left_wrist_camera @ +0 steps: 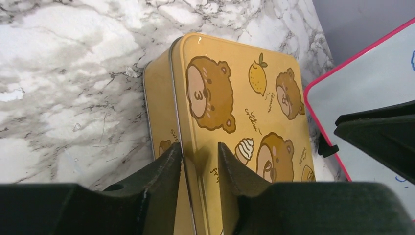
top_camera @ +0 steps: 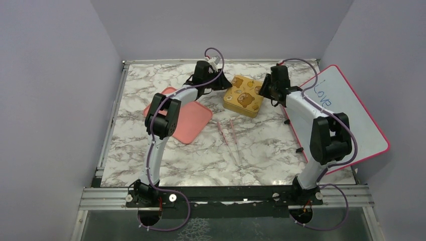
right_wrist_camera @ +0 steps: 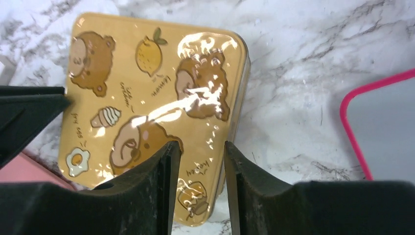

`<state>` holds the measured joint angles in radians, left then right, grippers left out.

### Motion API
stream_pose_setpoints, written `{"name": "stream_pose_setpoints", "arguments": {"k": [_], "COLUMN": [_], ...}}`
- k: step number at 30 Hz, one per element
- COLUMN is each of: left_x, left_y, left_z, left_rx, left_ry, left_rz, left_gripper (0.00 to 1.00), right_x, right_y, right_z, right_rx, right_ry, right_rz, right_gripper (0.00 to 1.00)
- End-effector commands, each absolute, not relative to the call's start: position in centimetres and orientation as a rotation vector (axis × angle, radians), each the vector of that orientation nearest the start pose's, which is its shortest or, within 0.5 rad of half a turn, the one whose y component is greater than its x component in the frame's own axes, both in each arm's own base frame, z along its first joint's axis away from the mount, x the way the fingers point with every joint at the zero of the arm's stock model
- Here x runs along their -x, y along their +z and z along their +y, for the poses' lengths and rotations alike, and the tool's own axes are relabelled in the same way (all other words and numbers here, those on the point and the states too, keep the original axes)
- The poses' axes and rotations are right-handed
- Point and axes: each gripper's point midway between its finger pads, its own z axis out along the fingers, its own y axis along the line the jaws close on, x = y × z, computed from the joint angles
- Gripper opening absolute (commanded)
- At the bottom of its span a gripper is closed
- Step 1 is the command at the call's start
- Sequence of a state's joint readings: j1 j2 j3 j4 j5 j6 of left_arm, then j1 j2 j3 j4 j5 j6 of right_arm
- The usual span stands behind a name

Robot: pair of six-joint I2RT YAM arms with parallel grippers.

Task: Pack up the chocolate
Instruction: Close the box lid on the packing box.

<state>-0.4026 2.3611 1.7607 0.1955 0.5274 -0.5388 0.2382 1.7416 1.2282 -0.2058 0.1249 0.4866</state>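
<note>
No chocolate could be seen in any view; if pieces lay anywhere, it could not be told where. The square gold tin (top_camera: 243,96), printed with brown bears, a lemon, an ice-cream cone and a fried egg, was set flat on the marble tabletop (top_camera: 261,150) toward its far side, with its lid on.

The left fingers (top_camera: 218,82) were held over the tin's far left corner. In the left wrist view they were parted by a narrow gap, and the lid's left edge was seen within that gap. Whether the tin was touched could not be told.

The right fingers (top_camera: 262,91) were held over the tin's right edge, likewise narrowly parted, with the lid's edge and side wall showing between them. Contact could not be made out there either.

A pink tray (top_camera: 193,123) was laid left of the tin, partly covered by the left arm. A pair of pink tweezers (top_camera: 228,138) was laid on the tabletop nearer than the tin. A pink-framed whiteboard (top_camera: 351,115) with blue writing was placed to the right, under the right arm.
</note>
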Motion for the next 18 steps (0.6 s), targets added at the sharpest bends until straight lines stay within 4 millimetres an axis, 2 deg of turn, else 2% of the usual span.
{"name": "stream_pose_setpoints", "arguments": {"k": [1,5,7,9,13,15,18], "left_x": [-55.0,-55.6,-55.9,-56.3,-57.1,-57.5,-57.8], "left_y": [18.2,19.9,20.3,20.0,18.4,16.7,13.6], "left_z": [-34.7,-35.2,-35.7,-36.1,-37.6,-38.3,-38.8], "left_rx": [-0.238,-0.247,-0.258,-0.263,-0.288,-0.292,-0.284], "left_ry": [-1.109,-1.124,-1.147,-1.159,-1.196,-1.223,-1.240], "left_rz": [1.863,1.794,1.768,1.755,1.736,1.749,1.791], "left_gripper": [0.29,0.11,0.03,0.01,0.00,0.00,0.00], "right_x": [-47.2,-49.4,-50.4,-51.3,-53.0,-53.6,-53.3], "right_y": [14.7,16.2,16.5,16.3,13.2,11.1,6.9], "right_z": [9.8,10.5,10.4,10.2,10.2,10.1,9.4], "right_rx": [-0.300,-0.221,-0.199,-0.192,-0.179,-0.191,-0.234], "right_ry": [0.160,0.169,0.153,0.127,0.082,0.052,0.006], "right_rz": [2.200,2.141,2.117,2.100,2.149,2.196,2.287], "right_gripper": [0.36,0.08,0.01,0.01,0.01,0.01,0.01]}}
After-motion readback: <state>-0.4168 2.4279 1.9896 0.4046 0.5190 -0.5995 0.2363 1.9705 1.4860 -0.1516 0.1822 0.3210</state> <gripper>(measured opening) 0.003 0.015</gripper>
